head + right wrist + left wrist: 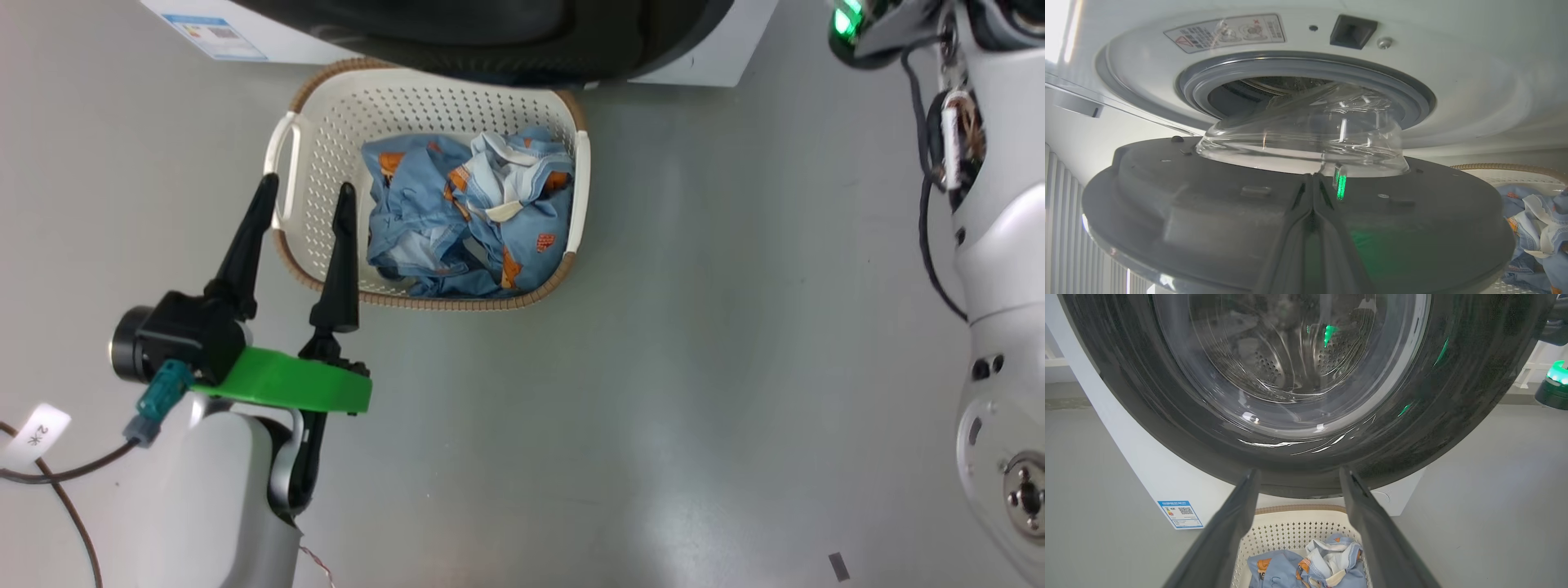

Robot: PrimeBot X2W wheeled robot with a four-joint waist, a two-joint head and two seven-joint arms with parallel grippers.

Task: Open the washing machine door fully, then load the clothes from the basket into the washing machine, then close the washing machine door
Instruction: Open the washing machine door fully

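The washing machine door (pixel 1188 196) stands partly open, its dark inner face turned toward the white washing machine (pixel 1453 81). Its clear glass bowl (pixel 1298 134) reaches into the grey gasket ring (pixel 1298 65). The right fingers (pixel 1290 245) are pressed together and point along that inner face, with their tips at the foot of the bowl; I cannot tell whether they touch the door.

In the head view the basket (pixel 424 303) sits on the grey floor (pixel 653 408) right in front of the machine, its far rim under the door's black edge. The clothes (pixel 465 220) (a crumpled light blue bundle with orange patches) lie inside it, toward its right side. The left fingers (pixel 245 245) are spread wide and hold nothing. They hover over the basket's left end and point toward the machine. From the left wrist, the door's glossy front rises beyond the fingers.
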